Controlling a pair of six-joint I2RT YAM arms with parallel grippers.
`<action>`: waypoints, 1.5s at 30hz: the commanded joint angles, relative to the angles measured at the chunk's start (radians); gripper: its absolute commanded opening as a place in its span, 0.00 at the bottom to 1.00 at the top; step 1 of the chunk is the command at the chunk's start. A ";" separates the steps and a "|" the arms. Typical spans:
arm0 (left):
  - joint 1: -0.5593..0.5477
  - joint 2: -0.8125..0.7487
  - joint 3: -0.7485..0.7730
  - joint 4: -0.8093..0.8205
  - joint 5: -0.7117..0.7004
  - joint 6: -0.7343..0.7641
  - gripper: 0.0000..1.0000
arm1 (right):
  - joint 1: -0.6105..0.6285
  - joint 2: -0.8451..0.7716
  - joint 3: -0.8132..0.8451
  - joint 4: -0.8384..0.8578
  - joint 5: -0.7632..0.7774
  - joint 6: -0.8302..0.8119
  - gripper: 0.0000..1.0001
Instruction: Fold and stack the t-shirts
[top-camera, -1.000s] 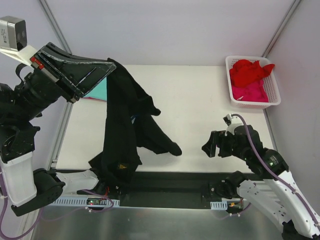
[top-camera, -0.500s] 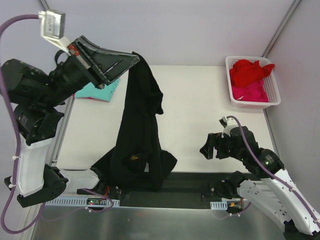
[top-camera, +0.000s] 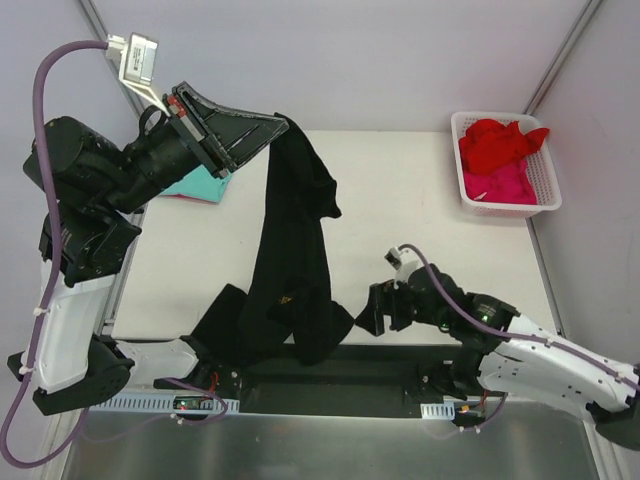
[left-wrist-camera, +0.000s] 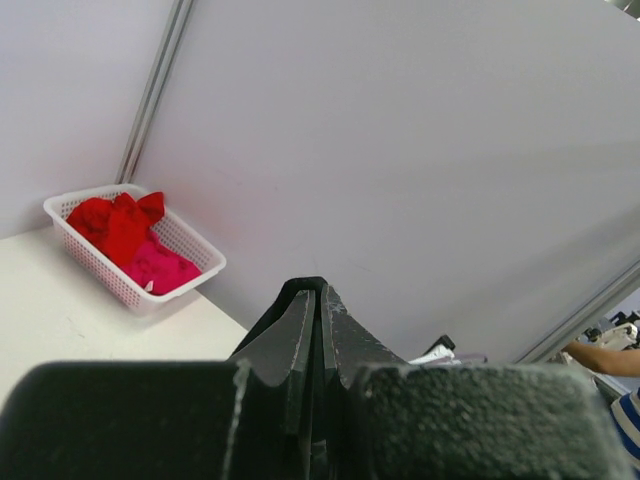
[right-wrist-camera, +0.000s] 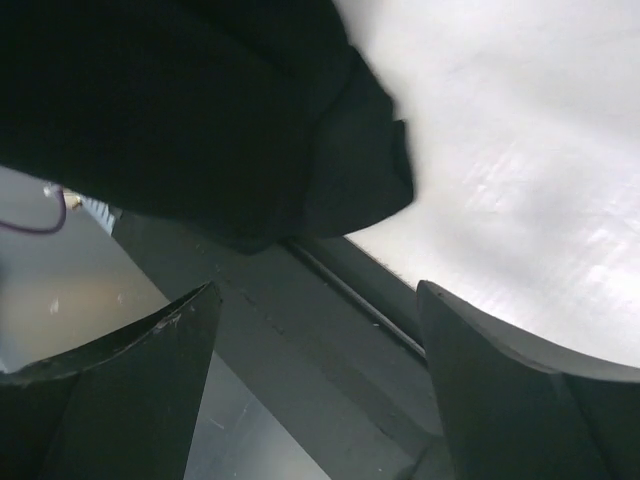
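A large black t-shirt hangs from my raised left gripper, which is shut on its top edge. Its lower end bunches on the table's near edge. In the left wrist view the fingertips are pressed together with a rim of the black cloth beside them. My right gripper is open, low at the near edge, just right of the shirt's bottom corner. In the right wrist view that corner lies beyond the spread fingers. A teal t-shirt lies at the back left. Red and pink t-shirts fill the basket.
The white slotted basket stands at the back right corner, also seen in the left wrist view. A dark rail runs along the table's near edge below the right gripper. Grey walls close in the back and sides.
My left arm has swung the hanging black shirt to the right. My right arm has reached left and down, from mid-table to the shirt's bottom corner.
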 joint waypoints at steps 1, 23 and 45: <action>0.008 -0.046 -0.006 0.046 -0.023 0.036 0.00 | 0.174 0.132 -0.018 0.208 0.161 0.078 0.82; 0.008 -0.149 -0.060 -0.001 -0.062 0.038 0.00 | 0.314 0.746 0.446 0.262 0.215 -0.185 0.49; 0.008 -0.191 -0.135 -0.086 -0.125 0.090 0.00 | 0.266 0.562 0.872 -0.263 0.738 -0.489 0.01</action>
